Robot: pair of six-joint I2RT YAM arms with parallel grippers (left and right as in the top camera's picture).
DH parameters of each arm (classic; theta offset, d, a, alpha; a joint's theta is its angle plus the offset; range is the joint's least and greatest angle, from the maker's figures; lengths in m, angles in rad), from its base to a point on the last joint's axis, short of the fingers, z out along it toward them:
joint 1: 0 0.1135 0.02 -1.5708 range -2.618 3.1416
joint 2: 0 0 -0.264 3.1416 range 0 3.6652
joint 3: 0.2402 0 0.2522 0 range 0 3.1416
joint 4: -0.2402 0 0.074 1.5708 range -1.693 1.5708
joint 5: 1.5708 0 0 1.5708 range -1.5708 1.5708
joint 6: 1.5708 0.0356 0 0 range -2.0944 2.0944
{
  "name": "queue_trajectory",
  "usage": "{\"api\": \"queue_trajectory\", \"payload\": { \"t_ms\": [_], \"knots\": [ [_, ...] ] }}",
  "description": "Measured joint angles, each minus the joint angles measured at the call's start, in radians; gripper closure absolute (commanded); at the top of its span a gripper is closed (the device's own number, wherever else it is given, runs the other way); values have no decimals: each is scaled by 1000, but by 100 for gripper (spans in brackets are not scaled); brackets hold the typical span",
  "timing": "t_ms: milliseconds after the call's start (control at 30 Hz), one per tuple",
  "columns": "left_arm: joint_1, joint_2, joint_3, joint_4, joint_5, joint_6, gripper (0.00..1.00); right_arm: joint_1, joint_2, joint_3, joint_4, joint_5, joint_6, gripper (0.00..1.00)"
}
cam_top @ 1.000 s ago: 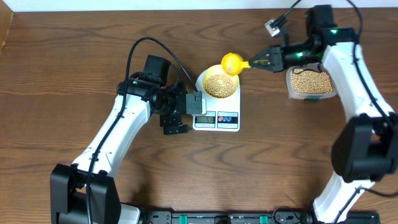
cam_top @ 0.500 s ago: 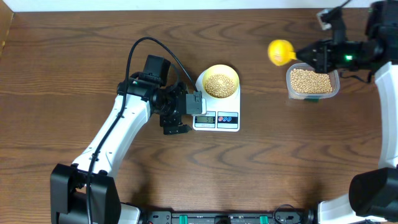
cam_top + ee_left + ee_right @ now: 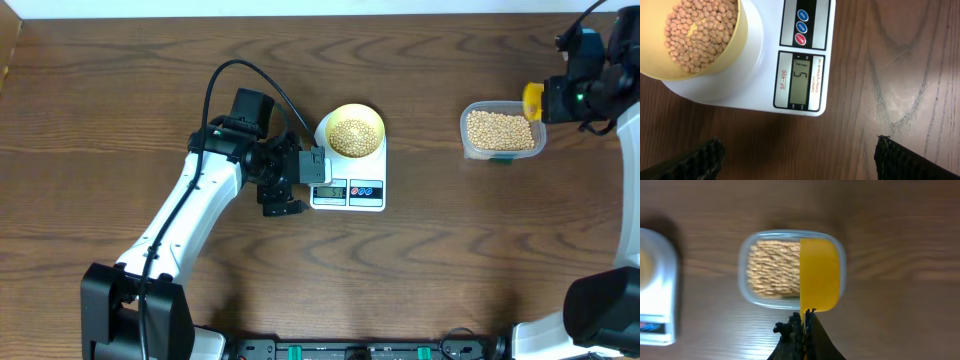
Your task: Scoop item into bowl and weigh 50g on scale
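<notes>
The right fingers [image 3: 805, 314] are shut tight on the handle of the yellow scoop [image 3: 819, 275]. Its long axis runs straight out from them, so the cup hangs over the right half of the clear tub [image 3: 744, 265], above the beans [image 3: 772, 267] left in it. From there the bowl [image 3: 355, 108] lies well apart to the left, across bare tabletop [image 3: 430, 230], sitting on the scale [image 3: 760, 65] with a heap of beans inside it.

The left fingers [image 3: 797, 155] are spread as wide as they go and hold nothing. They hang just beside the scale's left edge, facing its display [image 3: 802, 80]. The left arm is the nearer of the 2 to the bowl, but only the right has the tool.

The display seems to read 51, though the digits are faint. If so, the next move is probably a small correction of about 1 gram, or none.
</notes>
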Motion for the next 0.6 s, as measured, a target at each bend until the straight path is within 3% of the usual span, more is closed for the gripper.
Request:
{"api": "queue_trajectory", "payload": {
  "t_ms": [400, 600],
  "knots": [
    [0, 0, 0, 0, 0, 0, 3, 147, 0, 0, 15, 283, 2, 99],
    [0, 0, 0, 0, 0, 0, 2, 187, 0, 0, 24, 323, 2, 99]
  ]
}}
